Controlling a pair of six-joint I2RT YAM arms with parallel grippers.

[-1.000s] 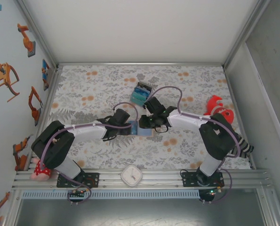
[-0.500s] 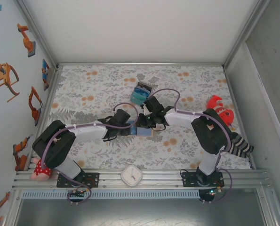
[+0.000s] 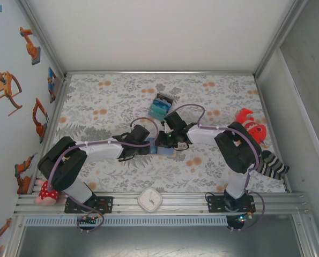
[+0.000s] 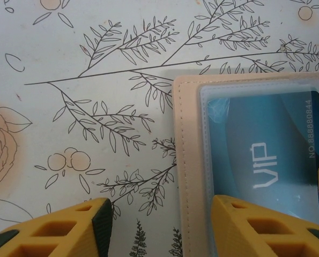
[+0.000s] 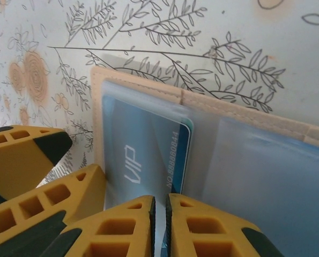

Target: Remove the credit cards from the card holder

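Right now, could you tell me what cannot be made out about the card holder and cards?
Top external: card holder mostly hidden under left gripper and right gripper.
Left wrist: credit card's lower part hidden under the left gripper's finger.
Right wrist: second pocket's contents blurred behind cloudy plastic.

The top camera sits high above and behind the arm bases. It faces down and forward over the whole tabletop point(image 3: 213, 91), and the card holder point(image 3: 165, 151) lies small near the middle of its frame. The left wrist camera hangs very close over the card holder point(image 4: 187, 160), looking almost straight down, with its own jaws at the bottom edge. The right wrist camera is just as close but tilted, looking slantwise across the card holder point(image 5: 239, 110). Both wrist views share the holder's stitched corner and the blue card point(image 4: 266, 144) marked VIP, seen again at point(image 5: 143, 155).
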